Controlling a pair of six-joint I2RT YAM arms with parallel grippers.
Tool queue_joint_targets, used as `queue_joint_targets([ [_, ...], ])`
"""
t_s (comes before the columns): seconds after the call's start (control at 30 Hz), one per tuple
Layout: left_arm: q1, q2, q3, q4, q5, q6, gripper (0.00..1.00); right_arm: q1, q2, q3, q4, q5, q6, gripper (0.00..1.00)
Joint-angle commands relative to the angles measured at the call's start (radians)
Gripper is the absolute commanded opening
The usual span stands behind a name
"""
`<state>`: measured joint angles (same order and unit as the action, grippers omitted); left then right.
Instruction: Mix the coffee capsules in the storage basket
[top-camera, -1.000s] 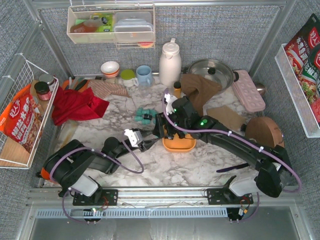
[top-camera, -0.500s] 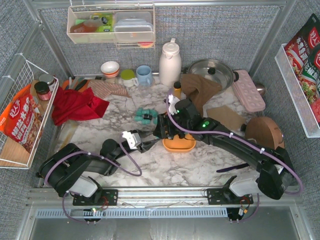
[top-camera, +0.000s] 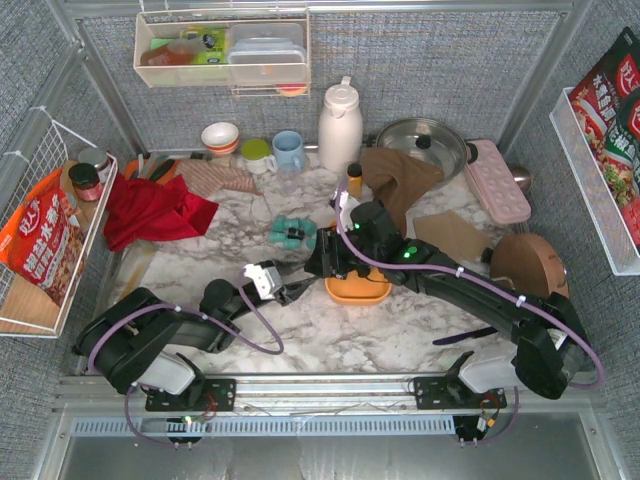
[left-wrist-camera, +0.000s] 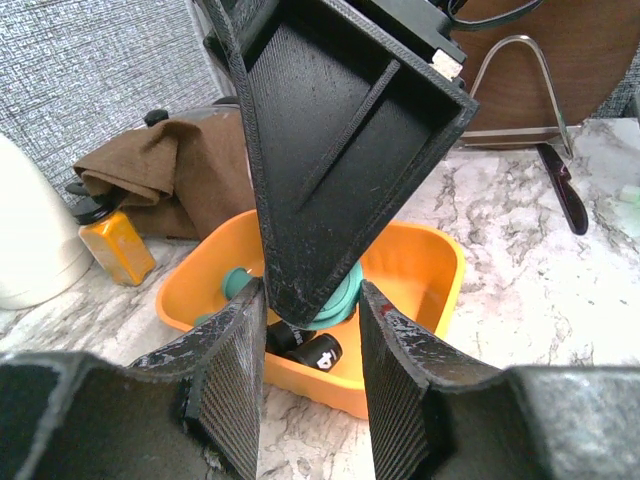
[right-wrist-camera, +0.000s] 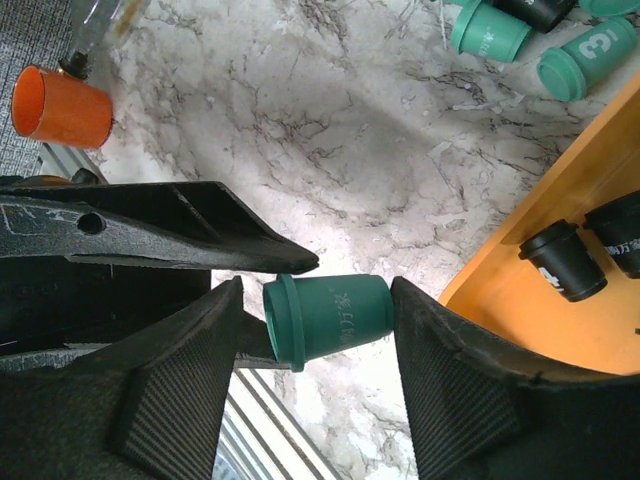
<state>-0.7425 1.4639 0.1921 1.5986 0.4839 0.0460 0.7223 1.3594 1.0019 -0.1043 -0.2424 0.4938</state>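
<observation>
Capsule in mid-air, folks: a teal capsule hangs on its side over bare marble, just off the left rim of the storage basket. The basket sits near the middle of the table, a touch toward the near edge. The left gripper has the pod, fingers nipped together on its flanged rim end. The right gripper straddles the body with jaws apart, one pad close to the narrow base and not visibly clamped. Looks like a hand-off, by my reading.

Inside the basket, black capsules lie on their sides against the wall. More loose capsules sit on the table toward the far edge, left of the basket.

Now the handling. These pods look light, rigid and smooth, and they taper, so a squeeze on the slope could squirt one out. The best hold, I'd say, is across the body just behind the flange, where the wall is widest and the lip gives a stop. Gentle pressure should do, since thin shells could dent.
</observation>
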Motion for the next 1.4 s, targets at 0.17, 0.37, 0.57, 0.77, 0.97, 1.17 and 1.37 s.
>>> queue_joint_targets([
  [0.17, 0.000, 0.004, 0.000, 0.081, -0.039, 0.011, 0.38, -0.013, -0.015, 0.001, 0.027, 0.003, 0.028, 0.52],
  [0.37, 0.000, 0.005, -0.002, 0.078, -0.061, 0.006, 0.60, -0.020, -0.019, 0.002, 0.028, 0.006, 0.031, 0.46],
  [0.57, 0.000, 0.005, -0.004, 0.077, -0.072, 0.008, 0.99, -0.028, -0.034, -0.032, 0.012, 0.061, 0.005, 0.45],
  [0.77, 0.000, -0.003, -0.010, 0.075, -0.144, -0.002, 0.99, -0.035, -0.049, -0.028, -0.094, 0.257, -0.096, 0.44],
  [0.97, -0.001, -0.025, -0.015, 0.049, -0.304, -0.019, 0.99, -0.034, -0.037, -0.037, -0.200, 0.499, -0.204, 0.46],
  [1.17, 0.001, -0.066, 0.024, -0.115, -0.523, -0.076, 0.99, -0.034, 0.007, -0.032, -0.245, 0.567, -0.231, 0.56],
  [1.37, 0.002, -0.091, 0.127, -0.392, -0.686, -0.126, 0.99, -0.034, 0.053, -0.014, -0.261, 0.559, -0.235, 0.64],
])
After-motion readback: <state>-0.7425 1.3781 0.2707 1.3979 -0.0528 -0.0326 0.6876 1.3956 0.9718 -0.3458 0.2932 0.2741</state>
